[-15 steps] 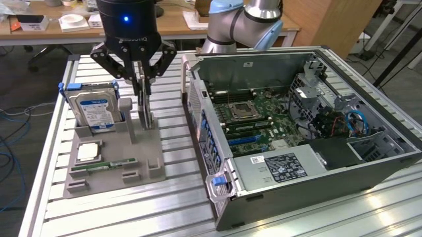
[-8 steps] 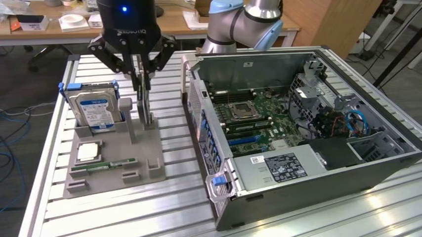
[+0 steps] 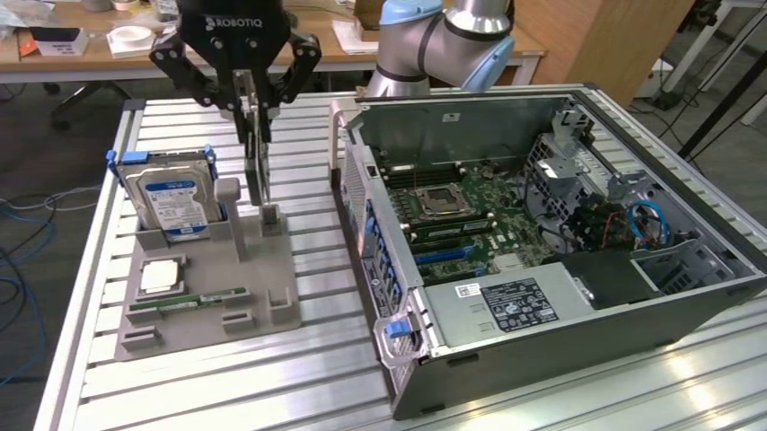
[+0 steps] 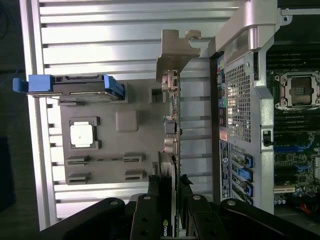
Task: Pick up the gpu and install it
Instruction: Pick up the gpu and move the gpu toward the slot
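- Gripper (image 3: 257,109) hangs at the twelve o'clock edge of the exterior view. Its black fingers (image 4: 148,212) are drawn in tight on the upper edge of the gpu (image 3: 255,171), one on each face of the card.
- Standing on edge, the gpu is thin and upright. Its lower end is at the slotted post of the gray holder (image 3: 192,314); I cannot tell whether it is seated there or just lifted clear.
- Seen from the wrist, the card runs edge-on away from the fingers and ends in its silver bracket (image 4: 176,50).
- At nine o'clock from the card in the exterior view, a hard drive (image 3: 176,202) with a blue-and-white label stands upright in blue rails at the back of the same holder.
- At seven o'clock from the card, a square processor chip (image 3: 161,278) lies flat in its pocket, with a narrow green memory stick (image 3: 189,300) lying just beside it, nearer the camera.
- At three o'clock, well apart from the holder, an open computer case (image 3: 504,305) lies on its side, with the green motherboard (image 3: 480,211) showing inside.
- Holder and case both rest on a ribbed metal table (image 3: 300,377).
- Behind the case, at one o'clock, rises the gray-and-blue arm (image 3: 444,36).
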Controlling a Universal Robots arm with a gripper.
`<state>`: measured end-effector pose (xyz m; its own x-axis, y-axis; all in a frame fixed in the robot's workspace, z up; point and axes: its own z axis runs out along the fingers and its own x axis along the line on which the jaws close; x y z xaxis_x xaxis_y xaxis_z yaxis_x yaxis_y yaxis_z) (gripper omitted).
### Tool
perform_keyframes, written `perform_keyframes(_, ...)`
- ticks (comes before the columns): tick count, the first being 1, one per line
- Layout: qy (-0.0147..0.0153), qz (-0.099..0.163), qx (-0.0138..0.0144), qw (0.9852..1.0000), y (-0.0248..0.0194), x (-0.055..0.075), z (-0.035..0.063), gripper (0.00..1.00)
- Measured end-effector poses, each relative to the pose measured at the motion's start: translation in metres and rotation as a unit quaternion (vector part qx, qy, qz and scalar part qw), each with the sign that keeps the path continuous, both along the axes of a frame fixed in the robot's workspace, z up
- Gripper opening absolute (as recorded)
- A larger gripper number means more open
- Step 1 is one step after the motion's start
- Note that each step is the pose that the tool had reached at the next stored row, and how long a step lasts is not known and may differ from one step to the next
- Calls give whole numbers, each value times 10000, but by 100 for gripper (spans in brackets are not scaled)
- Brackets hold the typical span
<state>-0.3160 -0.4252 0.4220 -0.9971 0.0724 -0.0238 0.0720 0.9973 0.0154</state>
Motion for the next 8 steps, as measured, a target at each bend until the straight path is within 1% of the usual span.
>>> perform_keyframes(8, 2, 0, -2, 10000, 0, 0, 155, 26)
